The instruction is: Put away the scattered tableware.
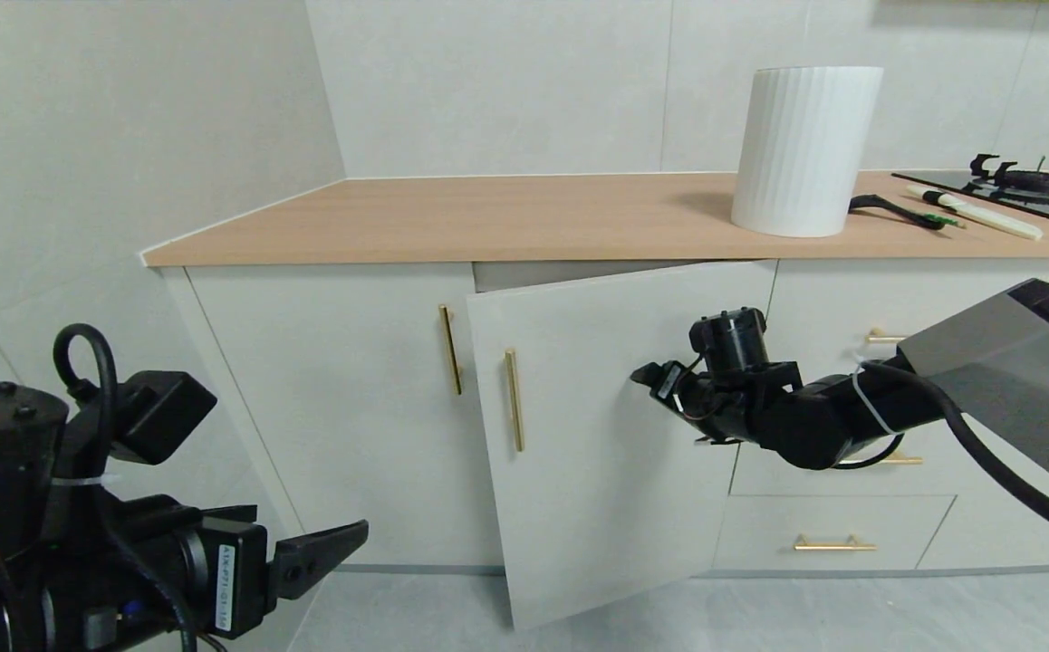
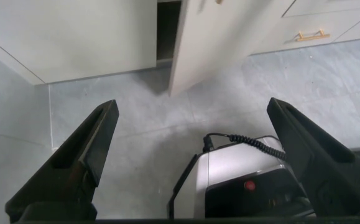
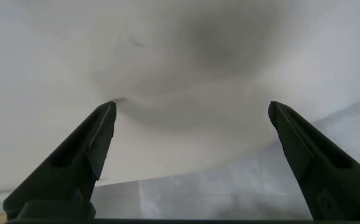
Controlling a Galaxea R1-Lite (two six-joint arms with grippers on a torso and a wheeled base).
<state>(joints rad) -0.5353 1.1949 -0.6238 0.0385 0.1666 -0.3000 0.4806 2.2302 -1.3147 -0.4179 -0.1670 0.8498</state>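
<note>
- Step in hand, as we judge it: closing the cupboard door. The cabinet door [image 1: 615, 453] stands ajar, its handle [image 1: 513, 398] edge swung out towards us.
- Right pincer [image 3: 192, 104]: fingers spread wide with nothing between them, facing the door's outer face at close range and well to the hinge side of the handle. We cannot tell whether it touches the door.
- Left pincer [image 2: 192, 109]: wide open and empty, hanging low and well to the left of the door, above the floor.
- Tableware not yet put away. On the desk [image 1: 488, 217], above and to the right of the door, a black-handled utensil [image 1: 896, 210] and a cream-coloured utensil [image 1: 977, 215] lie just beyond a white ribbed container [image 1: 805, 149].
- Next move, in our judgement: push the door shut with the right pincer. One pincer must then rise to the desk and close on a thin, flat-lying utensil, which calls for a low, well-aligned approach.
</note>
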